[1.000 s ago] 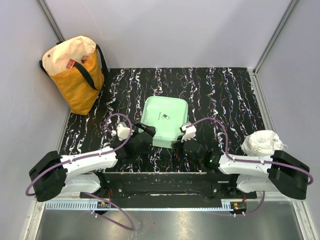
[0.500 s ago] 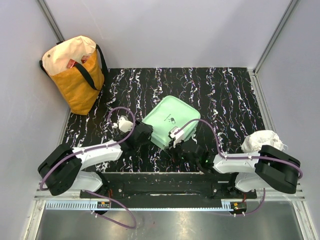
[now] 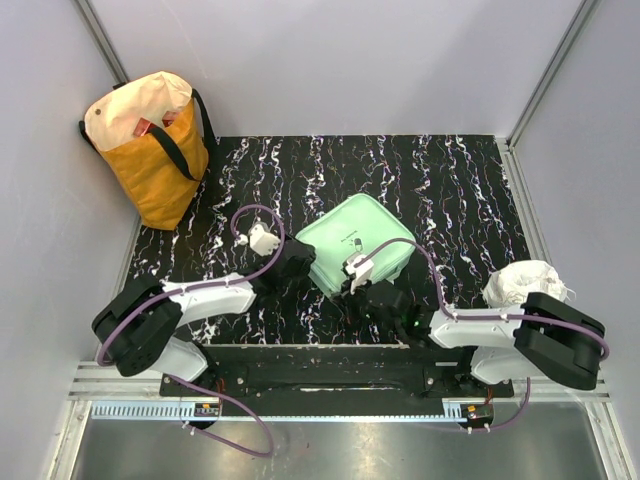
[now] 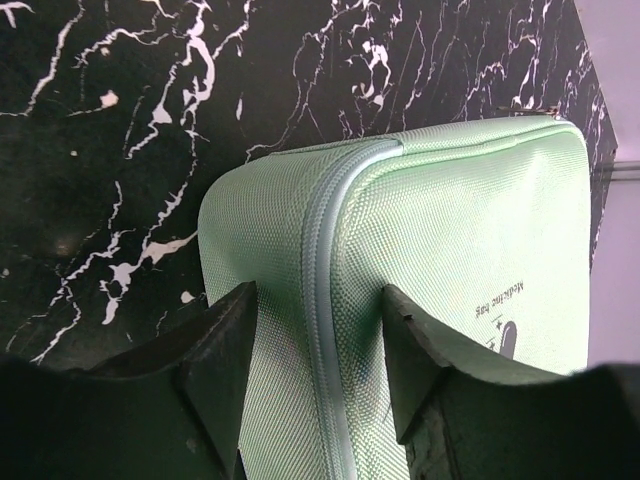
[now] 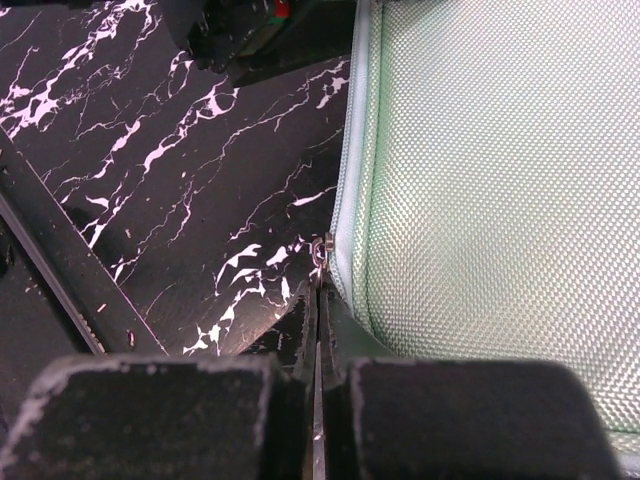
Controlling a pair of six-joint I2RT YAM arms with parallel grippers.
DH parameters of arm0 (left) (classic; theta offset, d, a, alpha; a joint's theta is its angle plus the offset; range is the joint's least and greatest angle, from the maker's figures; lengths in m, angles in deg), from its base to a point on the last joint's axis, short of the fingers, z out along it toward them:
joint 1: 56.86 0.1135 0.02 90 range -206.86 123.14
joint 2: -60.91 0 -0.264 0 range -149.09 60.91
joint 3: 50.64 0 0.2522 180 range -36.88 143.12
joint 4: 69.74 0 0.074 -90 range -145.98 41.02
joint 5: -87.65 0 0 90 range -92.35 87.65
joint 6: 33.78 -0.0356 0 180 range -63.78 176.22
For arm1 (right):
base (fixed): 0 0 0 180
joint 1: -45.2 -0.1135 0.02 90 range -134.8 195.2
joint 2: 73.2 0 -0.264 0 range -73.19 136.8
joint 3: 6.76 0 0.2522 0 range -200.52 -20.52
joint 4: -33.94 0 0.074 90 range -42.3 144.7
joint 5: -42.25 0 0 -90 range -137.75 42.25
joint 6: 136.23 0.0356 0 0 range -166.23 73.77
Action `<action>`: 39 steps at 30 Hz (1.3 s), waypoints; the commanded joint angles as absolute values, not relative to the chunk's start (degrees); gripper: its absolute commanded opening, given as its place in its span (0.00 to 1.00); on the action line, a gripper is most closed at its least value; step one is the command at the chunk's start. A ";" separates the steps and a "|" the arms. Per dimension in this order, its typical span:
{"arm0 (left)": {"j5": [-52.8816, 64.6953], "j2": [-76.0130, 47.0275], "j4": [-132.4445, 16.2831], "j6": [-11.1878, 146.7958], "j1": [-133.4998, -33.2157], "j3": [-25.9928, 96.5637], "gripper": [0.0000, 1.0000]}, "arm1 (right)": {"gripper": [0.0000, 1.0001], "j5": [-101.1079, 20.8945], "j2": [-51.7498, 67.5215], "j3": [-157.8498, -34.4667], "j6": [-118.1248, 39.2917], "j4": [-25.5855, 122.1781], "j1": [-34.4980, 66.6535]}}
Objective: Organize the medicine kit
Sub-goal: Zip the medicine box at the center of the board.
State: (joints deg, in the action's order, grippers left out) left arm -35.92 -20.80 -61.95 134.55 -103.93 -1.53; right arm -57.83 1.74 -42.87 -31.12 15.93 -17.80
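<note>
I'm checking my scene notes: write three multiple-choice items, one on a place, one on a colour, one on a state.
1. The tote bag stands: A at the table's far-left corner; B by the right arm's base; C between the arms.
2. The medicine kit is: A red; B mint green; C black.
3. The right jaws are: A wide open above the tote bag; B holding a bottle; C closed at the kit's zipped edge.
Answers: 1 A, the top view shows it there; 2 B, every view shows green fabric; 3 C, the right wrist view shows them together beside the zip.
</note>
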 commanded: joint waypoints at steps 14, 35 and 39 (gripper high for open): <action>-34.70 -18.54 -61.60 129.97 -99.57 -6.82 0.00 | 0.00 -88.17 -25.28 -36.44 -4.20 45.68 -18.52; -26.18 -18.02 -72.40 123.03 -94.04 -12.44 0.00 | 0.00 -76.26 -25.39 -37.05 -26.69 37.43 -18.52; -26.17 -12.05 -72.17 119.26 -93.16 -14.30 0.10 | 0.00 -66.76 -19.51 -40.03 -30.48 34.53 -18.52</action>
